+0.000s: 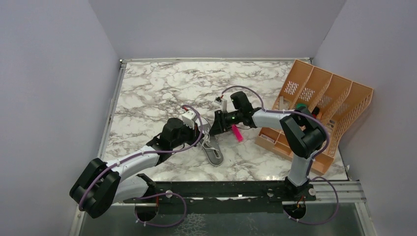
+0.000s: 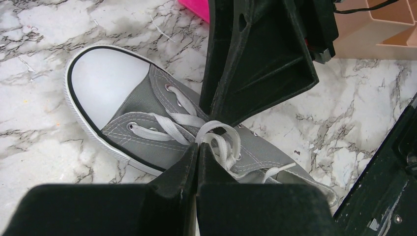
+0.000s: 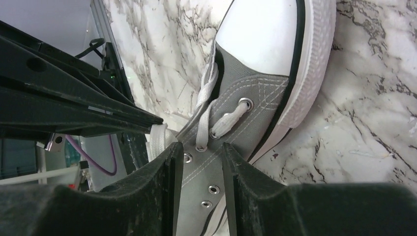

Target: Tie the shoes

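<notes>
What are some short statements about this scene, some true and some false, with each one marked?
1. The left gripper is shut on a white lace of the sneaker. True.
2. The sneaker lies inside the orange organizer. False: it lies on the marble table, apart from the organizer.
3. The toe cap is white. True.
4. The pink bar rests on top of the sneaker. False: it lies on the table beside it.
</notes>
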Robot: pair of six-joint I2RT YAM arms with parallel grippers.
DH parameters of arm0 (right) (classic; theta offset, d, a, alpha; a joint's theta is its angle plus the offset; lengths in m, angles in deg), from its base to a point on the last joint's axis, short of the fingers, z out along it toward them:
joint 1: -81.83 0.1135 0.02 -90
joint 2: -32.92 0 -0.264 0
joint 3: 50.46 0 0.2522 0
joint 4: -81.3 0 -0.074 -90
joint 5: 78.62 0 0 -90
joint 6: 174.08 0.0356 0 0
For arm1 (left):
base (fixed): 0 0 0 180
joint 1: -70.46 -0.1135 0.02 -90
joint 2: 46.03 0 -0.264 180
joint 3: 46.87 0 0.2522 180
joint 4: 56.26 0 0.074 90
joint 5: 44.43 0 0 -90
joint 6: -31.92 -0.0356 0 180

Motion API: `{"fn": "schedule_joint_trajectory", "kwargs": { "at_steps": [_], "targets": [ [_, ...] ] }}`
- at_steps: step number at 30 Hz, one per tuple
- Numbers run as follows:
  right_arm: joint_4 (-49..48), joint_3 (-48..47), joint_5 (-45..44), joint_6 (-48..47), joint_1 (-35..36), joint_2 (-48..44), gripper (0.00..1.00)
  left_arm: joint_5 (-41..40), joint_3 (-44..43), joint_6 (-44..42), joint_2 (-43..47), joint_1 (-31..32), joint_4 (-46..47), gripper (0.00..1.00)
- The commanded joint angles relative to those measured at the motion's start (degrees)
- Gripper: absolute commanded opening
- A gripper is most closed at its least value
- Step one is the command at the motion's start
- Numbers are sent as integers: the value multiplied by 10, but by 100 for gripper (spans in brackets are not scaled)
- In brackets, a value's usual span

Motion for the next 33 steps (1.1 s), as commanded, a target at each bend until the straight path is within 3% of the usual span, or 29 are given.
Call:
{"fn": "schedule_joint_trajectory", "kwargs": {
  "at_steps": [1, 15, 33],
  "targets": [
    [-25, 20, 12, 12, 3, -31, 41, 2, -3, -6, -3, 4, 19, 0],
    [-56, 24, 24, 27, 3, -30, 45, 5, -4, -4, -3, 4, 19, 0],
    [-65, 1, 60, 29, 21, -9, 40, 11, -12, -4, -12, 4, 19, 0]
  ]
}}
